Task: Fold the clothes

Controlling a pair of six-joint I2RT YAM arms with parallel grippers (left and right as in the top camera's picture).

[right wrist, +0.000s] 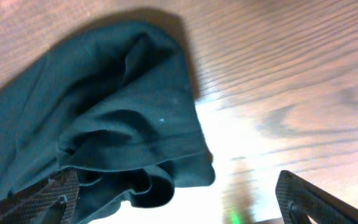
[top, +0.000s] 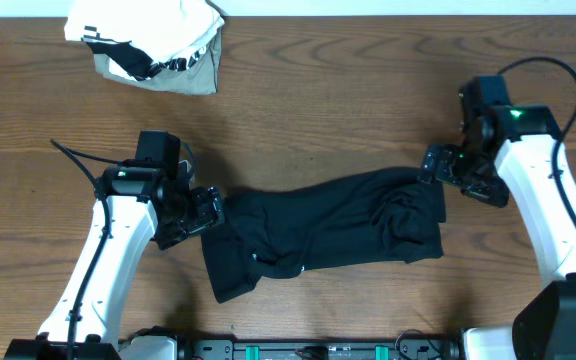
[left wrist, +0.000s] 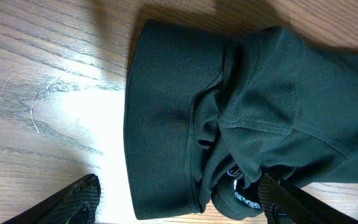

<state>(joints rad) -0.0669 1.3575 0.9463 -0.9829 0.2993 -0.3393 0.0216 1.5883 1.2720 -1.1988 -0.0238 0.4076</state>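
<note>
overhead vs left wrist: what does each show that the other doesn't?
Overhead only: the right gripper, the white-and-grey bundle and the whole outline of the black garment. Left wrist only: the garment's white logo as distinct print, plus fold creases up close. Both: the garment on the wooden table, with the left gripper open at its end.

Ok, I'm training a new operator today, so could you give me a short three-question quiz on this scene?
1. True or false: the black soft fabric garment lies folded in a neat square.
2. Where on the brown wooden table is the white-and-grey cloth bundle? A) far left B) far right C) between the arms
3. Are the right arm's fingers open or shut?
Key: 1 false; 2 A; 3 open.
</note>
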